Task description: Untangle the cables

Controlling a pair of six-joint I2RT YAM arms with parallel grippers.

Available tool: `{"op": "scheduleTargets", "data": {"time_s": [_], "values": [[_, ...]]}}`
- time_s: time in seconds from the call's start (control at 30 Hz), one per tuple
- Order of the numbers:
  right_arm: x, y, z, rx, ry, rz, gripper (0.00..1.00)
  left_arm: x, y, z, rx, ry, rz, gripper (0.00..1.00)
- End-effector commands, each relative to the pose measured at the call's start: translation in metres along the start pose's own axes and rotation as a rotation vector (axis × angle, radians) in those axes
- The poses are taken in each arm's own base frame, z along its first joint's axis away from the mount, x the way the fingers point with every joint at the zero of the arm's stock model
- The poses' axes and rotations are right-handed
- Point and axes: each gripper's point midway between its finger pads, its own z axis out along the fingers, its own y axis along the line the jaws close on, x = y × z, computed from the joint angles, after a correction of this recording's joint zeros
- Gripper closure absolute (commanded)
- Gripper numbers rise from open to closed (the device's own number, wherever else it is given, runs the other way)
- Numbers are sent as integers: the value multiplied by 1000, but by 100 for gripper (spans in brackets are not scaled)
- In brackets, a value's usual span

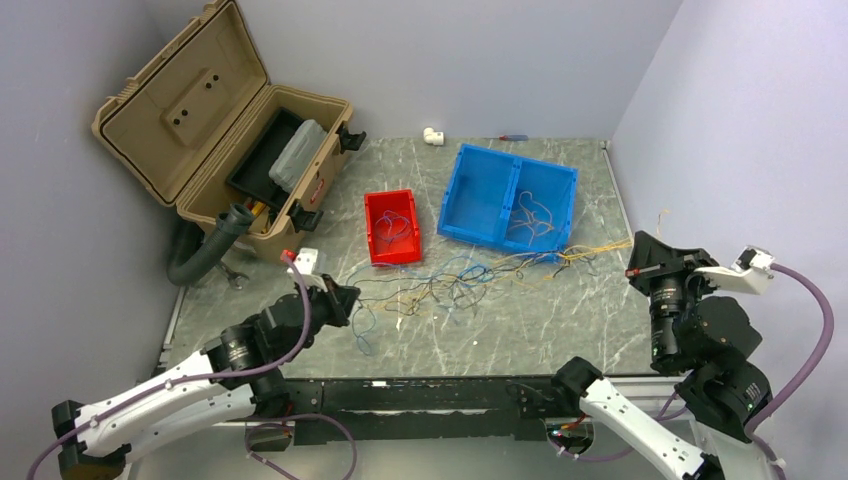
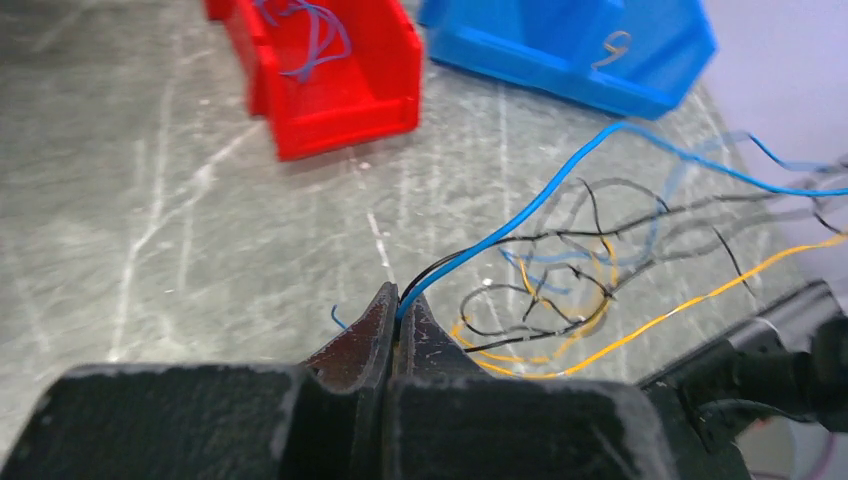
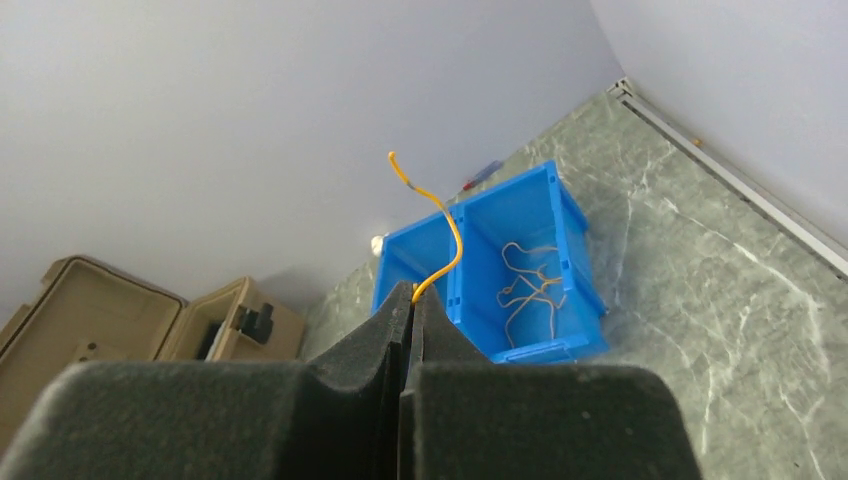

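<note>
A loose tangle of thin cables (image 1: 455,280) in blue, black and yellow-orange lies stretched across the table between the two arms. My left gripper (image 1: 350,296) sits at the tangle's left end. In the left wrist view this gripper (image 2: 401,298) is shut on a blue cable (image 2: 560,175) and a black one beside it, both running in loose curves to the right. A yellow-orange cable (image 2: 690,305) lies slack below them. My right gripper (image 1: 636,264) is raised at the right end. In the right wrist view it (image 3: 412,292) is shut on a yellow-orange cable (image 3: 447,225) whose free end curls upward.
A red bin (image 1: 392,228) holds a few blue cables. A blue two-part bin (image 1: 470,190) holds pale tan cables (image 3: 525,285) in its right half. An open tan toolbox (image 1: 225,150) and a black hose (image 1: 210,250) stand at the back left. A white fitting (image 1: 432,135) lies by the back wall.
</note>
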Motion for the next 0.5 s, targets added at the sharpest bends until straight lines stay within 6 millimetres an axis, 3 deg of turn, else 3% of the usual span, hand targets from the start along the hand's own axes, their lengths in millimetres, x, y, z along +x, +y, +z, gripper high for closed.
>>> {"op": "scheduleTargets", "data": {"time_s": [0.0, 0.1, 0.2, 0.27, 0.3, 0.4, 0.47], "values": [[12, -10, -1, 25, 26, -29, 100, -2, 39, -10, -172, -22, 21, 100], [35, -4, 2, -7, 99, -71, 100, -5, 43, -12, -208, -15, 29, 100], [44, -15, 3, 54, 125, -85, 100, -4, 63, -20, -342, 4, 14, 100], [50, -11, 3, 30, 146, -91, 100, -8, 63, -20, -358, -1, 17, 100], [59, -7, 3, 0, 170, -97, 100, -11, 53, -16, -308, 3, 51, 100], [90, 15, 1, -136, 271, -117, 100, -10, -8, -2, 8, 59, 169, 100], [121, 27, -1, -210, 373, -153, 99, -10, -32, 1, 112, 84, 194, 100]]}}
